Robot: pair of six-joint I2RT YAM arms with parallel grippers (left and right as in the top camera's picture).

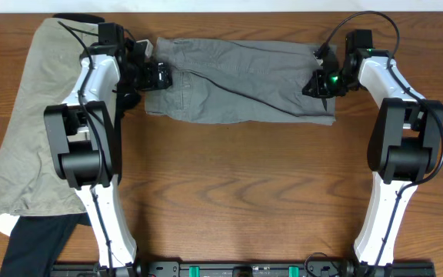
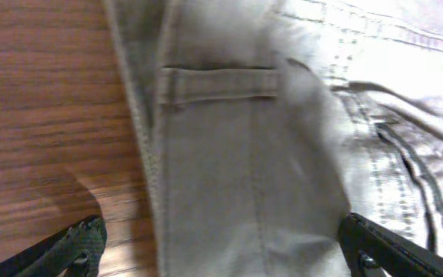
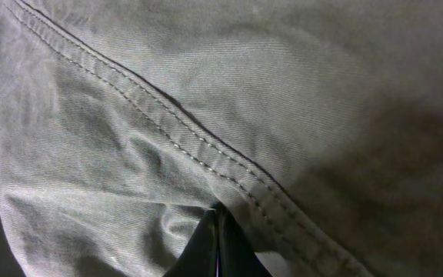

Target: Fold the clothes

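Overhead: your left fingers (image 1: 161, 77) stand wide open over the shorts (image 1: 237, 85); your right fingers (image 1: 318, 83), closed, are down on the cloth, in from their right edge.

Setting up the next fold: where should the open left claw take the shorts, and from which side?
Probably the stitched left-end edge of the shorts, coming from the bare table side. The edge lies flat and exposed, and the left claw straddles it, one finger over wood, one over cloth.
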